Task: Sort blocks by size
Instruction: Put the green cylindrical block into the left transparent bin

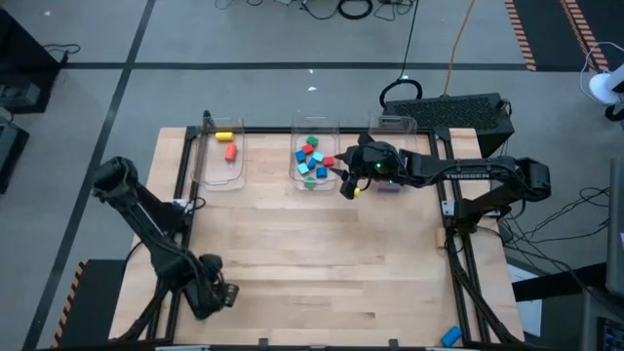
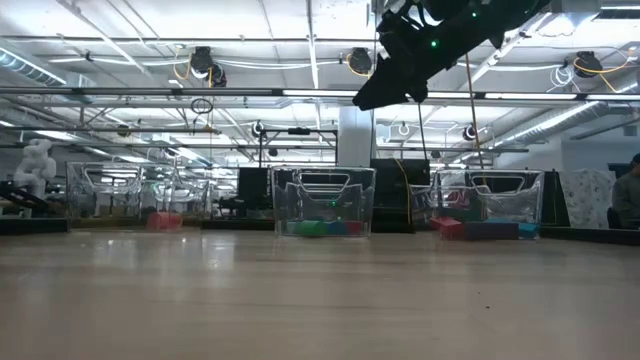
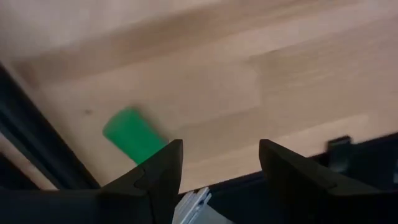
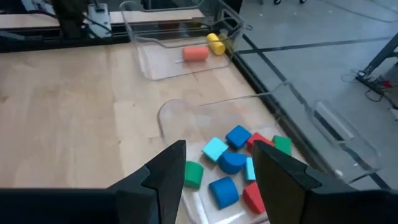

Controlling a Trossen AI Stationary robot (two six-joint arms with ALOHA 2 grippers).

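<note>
Three clear plastic bins stand in a row along the far edge of the pale wooden counter [image 1: 322, 253]. The left bin [image 1: 222, 156] holds a yellow cylinder [image 1: 224, 136] and an orange-red cylinder [image 1: 231, 152], lying apart. The middle bin [image 1: 314, 159] holds a heap of small red, blue, cyan and green blocks [image 1: 312, 160], crowded so closely that their count is hard to make out. The right bin [image 1: 392, 124] is mostly hidden beneath the right arm from above; in the low view red and blue pieces [image 2: 485, 229] show through its wall.

The right claw [image 1: 348, 183] hangs above the counter just beside the middle bin's right edge, its fingers spread and holding nothing; a small yellow spot beside its tip cannot be identified.

The left claw [image 1: 216, 295] hovers at the counter's near-left corner, fingers apart and empty. Its wrist view shows a green piece [image 3: 134, 135] on the counter, blurred and partly cut off by one finger.
</note>
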